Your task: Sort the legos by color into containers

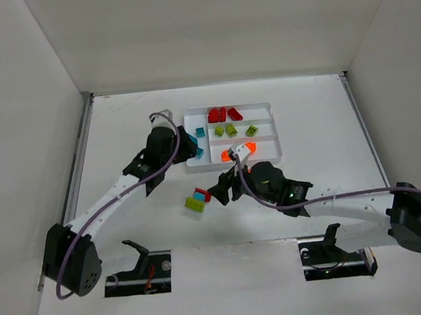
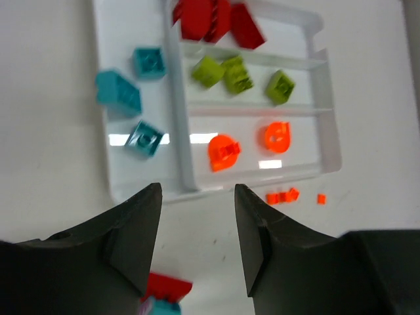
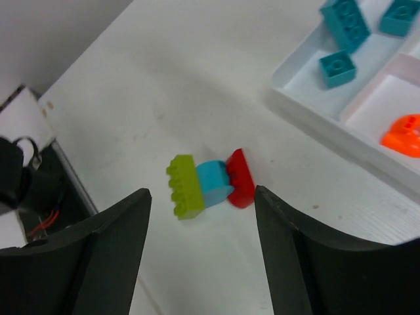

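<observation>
Right tool (image 3: 201, 197) is hanging, jaws apart, over the touching lime, teal and red legos (image 3: 209, 184) at frame centre, on open worktop (image 3: 164, 85) near the tray (image 3: 308, 115) edge; left tool (image 2: 197, 191) is gaping empty.

Three touching bricks (image 3: 209, 187) lie on the table (image 1: 121, 128) before the tray (image 1: 250, 106), which holds other bricks (image 1: 231, 129).

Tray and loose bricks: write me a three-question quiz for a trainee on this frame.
1. True or false: the lime bricks lie in the middle long section of the tray.
2. How many teal bricks lie in the short section? A two, B three, C five.
3. Fill in: the loose cluster on the table joins lime, teal and ____ bricks.
Key: 1 true; 2 B; 3 red.
</observation>
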{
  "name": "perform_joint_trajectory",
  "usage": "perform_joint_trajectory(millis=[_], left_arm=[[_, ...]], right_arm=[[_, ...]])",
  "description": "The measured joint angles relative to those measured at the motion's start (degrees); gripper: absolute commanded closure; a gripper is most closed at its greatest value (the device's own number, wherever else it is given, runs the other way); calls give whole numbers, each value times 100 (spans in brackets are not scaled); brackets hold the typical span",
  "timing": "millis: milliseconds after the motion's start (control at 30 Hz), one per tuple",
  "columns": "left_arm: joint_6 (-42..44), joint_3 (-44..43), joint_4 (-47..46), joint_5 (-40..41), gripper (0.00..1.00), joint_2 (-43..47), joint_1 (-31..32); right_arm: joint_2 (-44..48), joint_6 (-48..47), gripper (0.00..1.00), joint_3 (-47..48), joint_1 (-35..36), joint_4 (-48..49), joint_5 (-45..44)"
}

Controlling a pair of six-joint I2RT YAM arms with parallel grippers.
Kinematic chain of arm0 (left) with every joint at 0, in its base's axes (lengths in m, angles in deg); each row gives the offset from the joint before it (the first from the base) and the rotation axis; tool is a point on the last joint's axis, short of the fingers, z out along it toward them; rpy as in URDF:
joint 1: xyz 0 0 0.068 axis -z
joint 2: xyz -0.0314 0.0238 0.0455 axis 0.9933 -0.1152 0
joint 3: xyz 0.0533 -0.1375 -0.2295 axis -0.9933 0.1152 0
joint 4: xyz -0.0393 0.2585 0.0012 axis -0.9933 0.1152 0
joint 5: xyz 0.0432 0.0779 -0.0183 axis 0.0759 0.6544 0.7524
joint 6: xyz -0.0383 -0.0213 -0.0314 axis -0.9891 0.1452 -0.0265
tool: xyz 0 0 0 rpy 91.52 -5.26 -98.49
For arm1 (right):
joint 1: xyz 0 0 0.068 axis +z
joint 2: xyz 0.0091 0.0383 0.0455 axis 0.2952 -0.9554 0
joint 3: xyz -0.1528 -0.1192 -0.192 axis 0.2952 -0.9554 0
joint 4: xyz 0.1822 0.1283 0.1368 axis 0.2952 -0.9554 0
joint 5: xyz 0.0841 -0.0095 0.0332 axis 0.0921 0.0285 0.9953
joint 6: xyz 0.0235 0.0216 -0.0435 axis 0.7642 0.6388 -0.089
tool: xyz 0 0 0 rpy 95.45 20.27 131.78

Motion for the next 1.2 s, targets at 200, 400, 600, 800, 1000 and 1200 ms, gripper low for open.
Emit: perform_joint_trajectory(millis=[200,400,600,800,1000,1200], left_arm=[[-671,1554,356,238,53,1495,-328],[-920,2035,435,271,53,2356,-811],[-1045,2387,442,59,52,2487,-931],[-1119,2494,345,-20,52,2529,-1005],[-1174,2618,262,-164,52,2518,-1248],[-1204,2629,125,-319,52,2452,-1394]], right_arm=[[-710,-691,24,420,957,-428,-87],[-1650,-1193,24,896,1377,-835,-463],[-2120,-1510,29,1198,1408,-907,-1150],[-2396,-1764,32,1414,1497,-907,-1580],[-2651,-1967,32,1541,1751,-909,-1777],[-2887,-2142,40,1657,1825,-907,-1978]])
